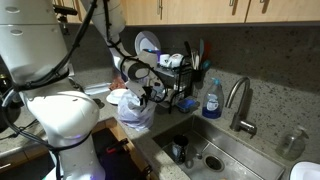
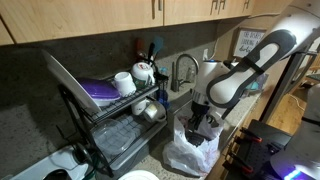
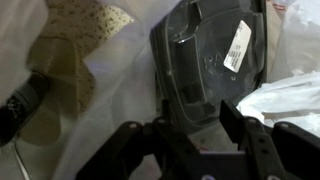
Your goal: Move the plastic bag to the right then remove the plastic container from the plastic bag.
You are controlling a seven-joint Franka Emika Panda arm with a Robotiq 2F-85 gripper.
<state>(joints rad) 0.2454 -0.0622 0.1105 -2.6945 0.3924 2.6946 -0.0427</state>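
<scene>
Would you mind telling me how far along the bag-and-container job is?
Bag shift: cannot be judged; the plastic bag sits beside the sink. In hand: the gripper straddles the plastic container, grip unclear. Left: lifting the container out of the bag.

Arm (image 2: 250, 65) enters from upper right of frame, elbow bent, wrist pitched down. Gripper (image 2: 200, 122) points downward at mid-frame; likewise centre-left in an exterior view (image 1: 150, 94). Wrist view: black fingers (image 3: 240, 125) parted along lower edge; grip undetermined.
</scene>
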